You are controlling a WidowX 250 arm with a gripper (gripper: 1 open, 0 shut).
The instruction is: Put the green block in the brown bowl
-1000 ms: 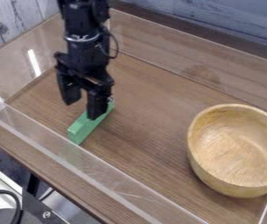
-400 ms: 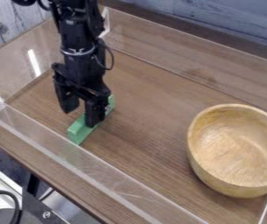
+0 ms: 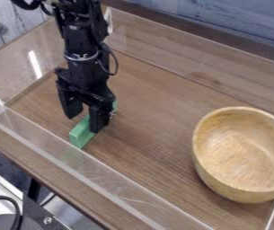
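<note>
The green block point(image 3: 82, 135) lies flat on the wooden table near the front left, its middle hidden behind my fingers. My gripper point(image 3: 85, 110) hangs straight down over it, open, with one black finger on each side of the block's far part and the tips close to the tabletop. At the right front sits the brown bowl point(image 3: 243, 153), a wide light wooden bowl with a thick rim and nothing inside it. The bowl is well to the right of the gripper.
A clear plastic wall point(image 3: 55, 154) runs along the table's front edge, just in front of the block. The wooden table point(image 3: 163, 99) extends back to a grey wall. A black cable loops at the lower left corner.
The gripper has come down and shifted slightly left, so its fingers now straddle the block lower than before. Block and bowl have not moved.
</note>
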